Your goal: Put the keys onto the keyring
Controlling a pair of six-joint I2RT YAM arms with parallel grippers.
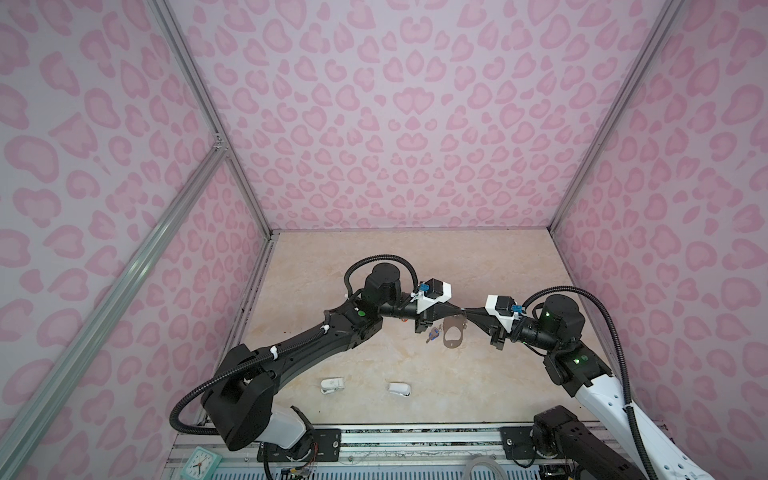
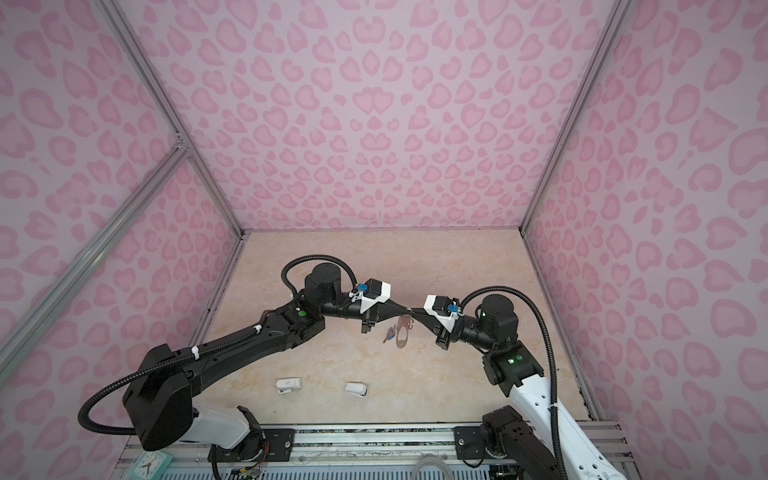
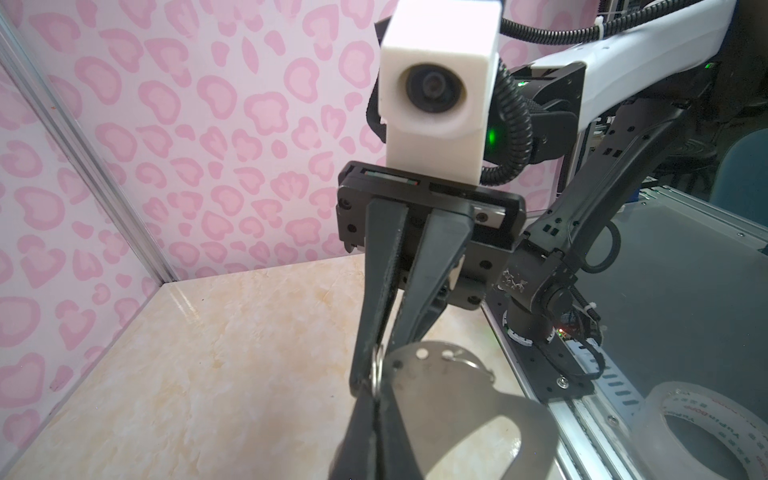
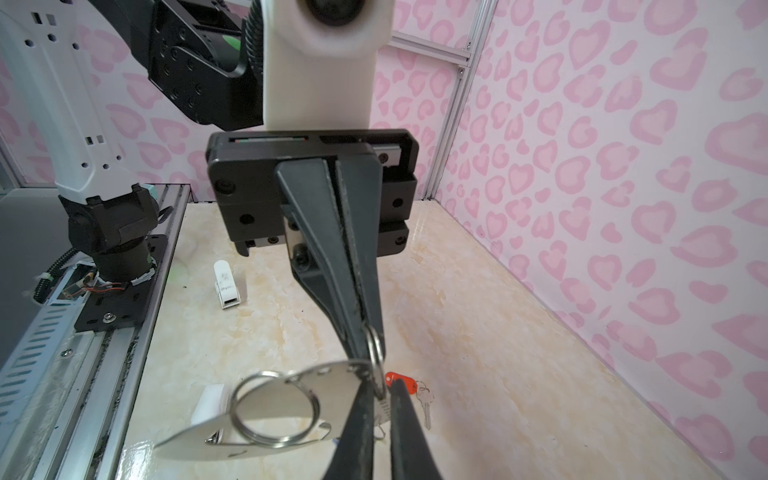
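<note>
The keyring (image 1: 451,343) (image 2: 401,341) is a flat grey metal plate hanging in the air over the middle of the table. My left gripper (image 1: 461,309) (image 3: 376,390) is shut on one small wire ring (image 3: 377,369) at the plate's edge. My right gripper (image 1: 468,310) (image 4: 384,399) meets it tip to tip, its jaws closed to a narrow gap on that same ring (image 4: 375,347). A large split ring (image 4: 274,409) hangs on the plate (image 4: 307,386). The red-tagged key (image 4: 401,381) lies on the table. The blue-tagged key (image 1: 434,333) (image 2: 390,333) shows beside the plate; I cannot tell whether it hangs or lies.
Two small white plastic objects (image 1: 332,384) (image 1: 400,388) lie near the table's front edge. Pink patterned walls close in the table at the back and both sides. A metal rail (image 1: 415,432) with the arm bases runs along the front. A tape roll (image 3: 706,436) sits beyond it.
</note>
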